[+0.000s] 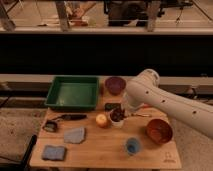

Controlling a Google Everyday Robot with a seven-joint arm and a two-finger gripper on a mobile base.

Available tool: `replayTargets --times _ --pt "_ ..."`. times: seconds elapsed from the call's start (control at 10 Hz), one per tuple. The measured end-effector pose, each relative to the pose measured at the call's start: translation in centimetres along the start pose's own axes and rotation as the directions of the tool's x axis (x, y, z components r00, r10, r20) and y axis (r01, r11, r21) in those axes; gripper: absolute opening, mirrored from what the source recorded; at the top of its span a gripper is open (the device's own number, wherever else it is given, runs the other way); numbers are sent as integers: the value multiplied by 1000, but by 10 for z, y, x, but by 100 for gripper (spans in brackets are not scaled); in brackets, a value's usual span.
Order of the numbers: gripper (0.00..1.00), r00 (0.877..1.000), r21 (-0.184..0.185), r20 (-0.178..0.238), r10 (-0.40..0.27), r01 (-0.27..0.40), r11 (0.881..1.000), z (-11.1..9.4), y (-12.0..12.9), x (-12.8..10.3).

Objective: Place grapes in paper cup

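The dark reddish-purple grapes (pixel 118 114) sit in the top of the small white paper cup (pixel 117 123), which stands upright near the middle of the wooden table (pixel 100 152). My gripper (pixel 114 106) is a pale, see-through shape just behind and above the grapes, at the end of the white arm (pixel 160 97) that reaches in from the right. It is not touching the grapes.
A green tray (pixel 50 97) stands at the back left and a dark purple bowl (pixel 115 85) behind the cup. An orange-brown bowl (pixel 159 131) and a small blue cup (pixel 132 146) are to the right front. A yellow ball (pixel 102 120), a black tool (pixel 70 118), a grey pad (pixel 74 135) and a blue sponge (pixel 53 152) lie to the left.
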Motion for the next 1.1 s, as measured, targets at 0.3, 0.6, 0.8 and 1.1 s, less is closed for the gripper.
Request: replayTargets --times 0.3,0.6,0.8,1.1 --pt "79 1000 -7 7 22 -22 1000 2 -4 -2" --pt "80 1000 -14 -9 16 -16 1000 3 -3 1" --pt "80 1000 -14 -12 20 -20 1000 3 -5 0" --pt "76 997 28 2 71 -71 997 -9 -6 4"
